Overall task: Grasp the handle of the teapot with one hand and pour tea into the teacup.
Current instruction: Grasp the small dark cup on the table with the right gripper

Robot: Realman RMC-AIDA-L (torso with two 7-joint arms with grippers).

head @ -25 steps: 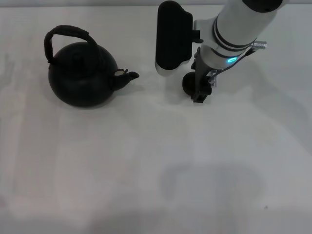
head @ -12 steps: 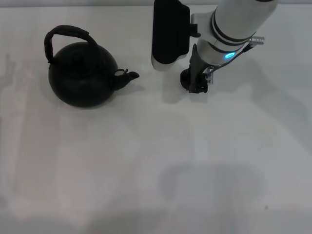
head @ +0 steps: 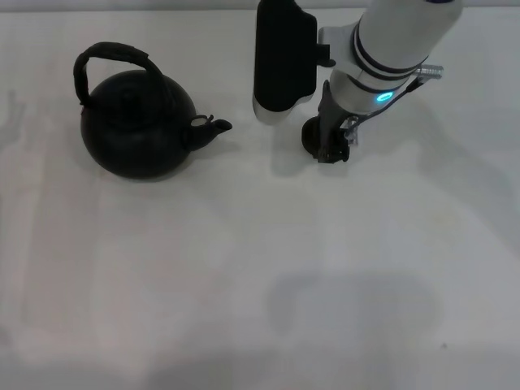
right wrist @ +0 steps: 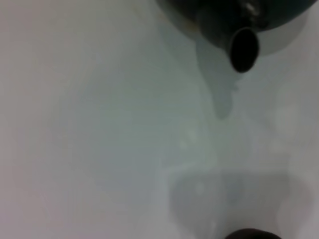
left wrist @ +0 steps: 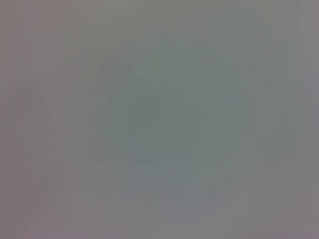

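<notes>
Black spout point(right wrist: 244, 49) mouth faces only right wrist view.

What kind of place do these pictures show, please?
Probably a lab or test bench set up for a tea-pouring trial: a plain white table holding only a black teapot and a small teacup, with the right gripper at the teacup.

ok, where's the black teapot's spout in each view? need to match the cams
Head view: the short stubby spout juts from the large round matte black teapot at left of centre, aimed toward the right gripper.
Left wrist view: not in it; nothing can be made out.
Right wrist view: the spout's dark open mouth sits near the top edge, facing the camera.
Shared landmark: the teapot's round body, behind the spout in both views.
</notes>
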